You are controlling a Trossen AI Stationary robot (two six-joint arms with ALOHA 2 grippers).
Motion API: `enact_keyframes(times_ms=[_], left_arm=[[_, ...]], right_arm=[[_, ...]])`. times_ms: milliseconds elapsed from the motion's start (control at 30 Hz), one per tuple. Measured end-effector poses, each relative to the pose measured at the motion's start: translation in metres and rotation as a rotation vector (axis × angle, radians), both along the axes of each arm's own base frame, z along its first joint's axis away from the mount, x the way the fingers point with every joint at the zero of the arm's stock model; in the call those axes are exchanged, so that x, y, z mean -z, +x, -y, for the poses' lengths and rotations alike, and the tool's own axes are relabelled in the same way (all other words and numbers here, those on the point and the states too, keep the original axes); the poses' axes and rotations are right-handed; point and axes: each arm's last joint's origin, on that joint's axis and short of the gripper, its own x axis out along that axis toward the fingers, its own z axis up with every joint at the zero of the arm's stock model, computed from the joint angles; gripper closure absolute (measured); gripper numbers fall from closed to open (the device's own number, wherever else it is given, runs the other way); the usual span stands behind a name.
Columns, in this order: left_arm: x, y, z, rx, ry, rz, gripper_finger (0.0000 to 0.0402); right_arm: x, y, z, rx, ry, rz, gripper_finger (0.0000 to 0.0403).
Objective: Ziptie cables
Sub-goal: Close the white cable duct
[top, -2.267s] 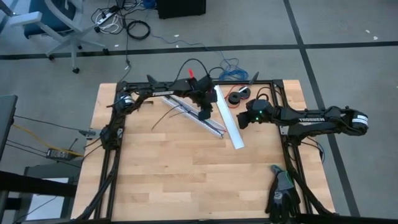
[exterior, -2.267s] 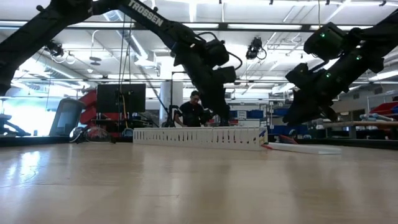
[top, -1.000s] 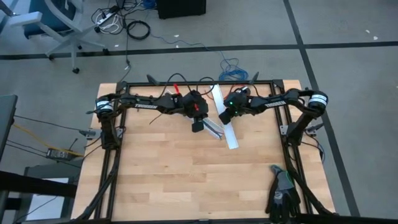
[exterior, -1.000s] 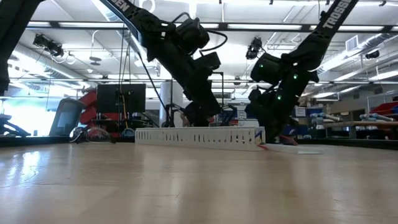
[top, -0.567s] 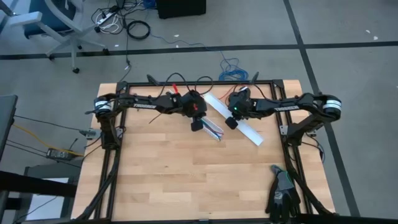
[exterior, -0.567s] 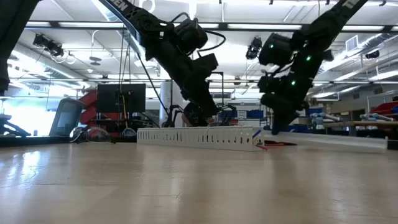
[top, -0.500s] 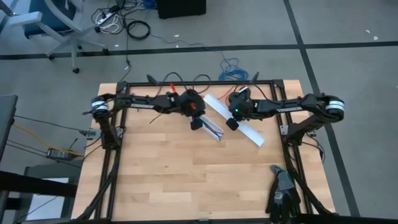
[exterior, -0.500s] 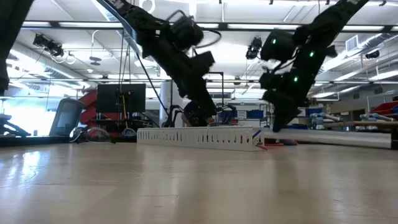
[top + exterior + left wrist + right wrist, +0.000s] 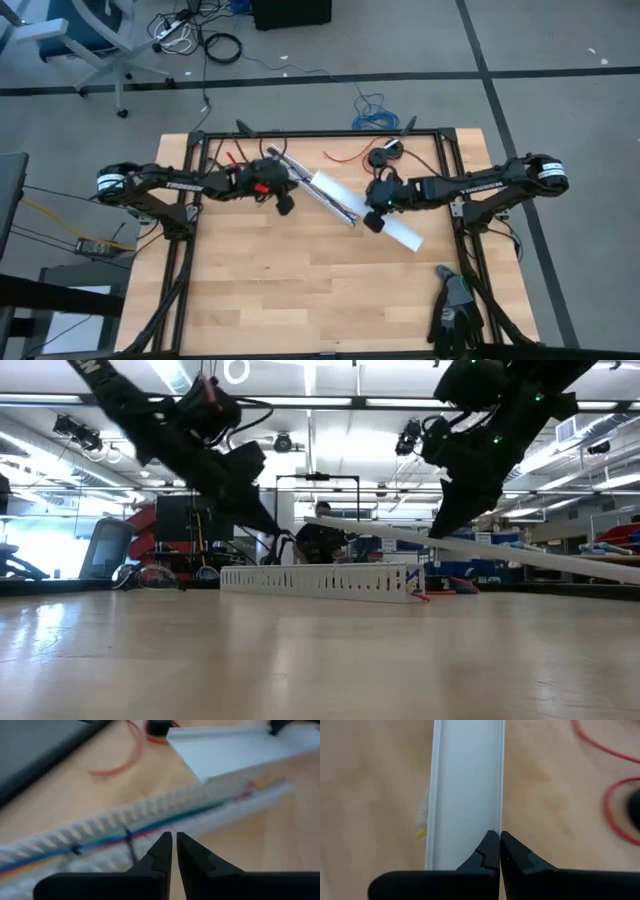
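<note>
Lifting the long white lid (image 9: 372,210) off the desk (image 9: 300,290) in the clenched right pincer (image 9: 374,222), left pincer (image 9: 285,206) nearly closed and empty beside the cables (image 9: 100,841) in their slotted white tray (image 9: 322,196); next, probably pressing the lid on.

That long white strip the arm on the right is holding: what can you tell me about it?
The white strip looks like a flat plastic channel cover with shallow raised edges, smooth and plain. The right gripper is shut on one long edge, its fingers pinched together. In the low view the strip hangs tilted in the air, its far end higher, above the slotted white cable duct. From above, its end reaches that duct's middle.
</note>
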Motion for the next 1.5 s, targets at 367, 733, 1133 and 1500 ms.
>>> enact_keyframes(times_ms=[367,733,1133,1500], left_arm=[[0.038,-0.017,0.055,0.196,0.113,-0.101,0.0367],[0.053,-0.039,0.091,0.297,0.171,0.076,0.0367],[0.050,-0.035,0.092,0.539,0.543,-0.006,0.0334],[0.050,-0.036,0.098,0.751,0.899,-0.094,0.0269]], right_arm=[[0.012,0.015,-0.050,-0.110,0.125,0.064,0.0403],[0.033,0.015,-0.084,-0.162,0.220,-0.009,0.0403],[0.038,0.021,-0.090,-0.231,0.340,0.003,0.0403],[0.035,0.027,-0.083,-0.258,0.409,0.039,0.0403]])
